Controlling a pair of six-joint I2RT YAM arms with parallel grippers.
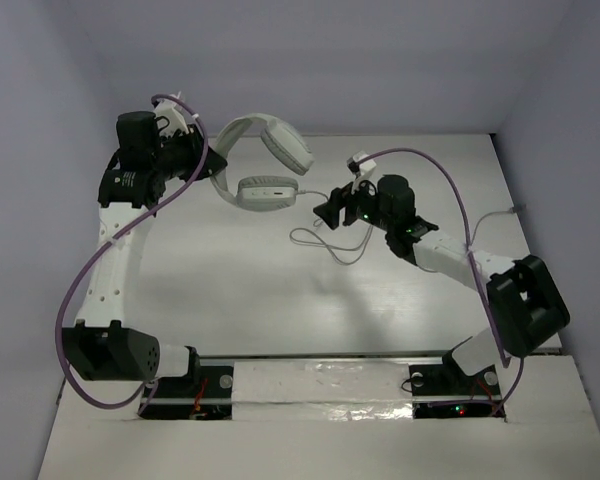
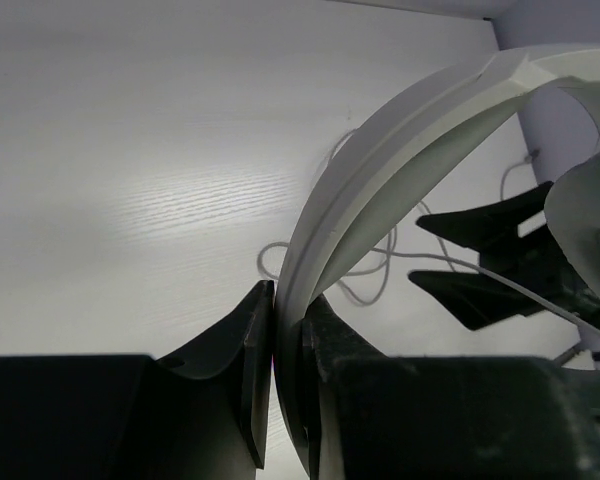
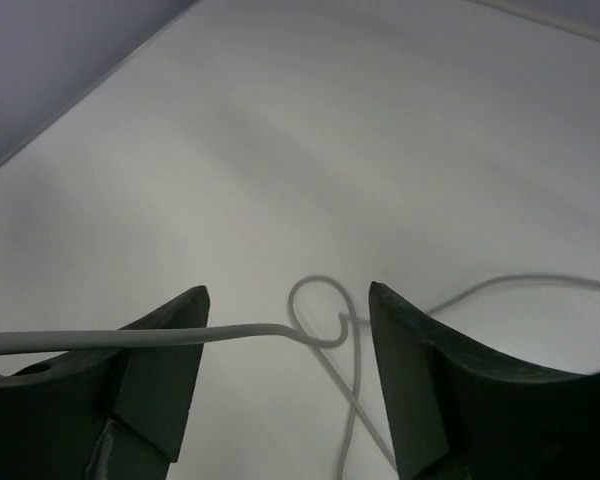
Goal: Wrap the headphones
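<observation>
Left arm: runs up the left side of the desk (image 1: 280, 300), wrist bent in toward the middle.
Left claw (image 2: 285, 300): pinched tight on the headband (image 2: 380, 170), one finger on each side, basically no gap.
Headphones (image 1: 267, 190): back-centre, hanging off the left claw by the headband, both ear cups on the side toward the right arm. The lower cup hangs clear of the desk.
Right arm: elbow poked way out right, forearm angling back in toward the centre, claw pointing left just below the ear cups.
Right claw (image 3: 287, 290): wide open, gripping nothing. The cord (image 3: 180, 337) crosses its left finger and passes through the gap.
Cord: loose loops on the desk under the right claw.
</observation>
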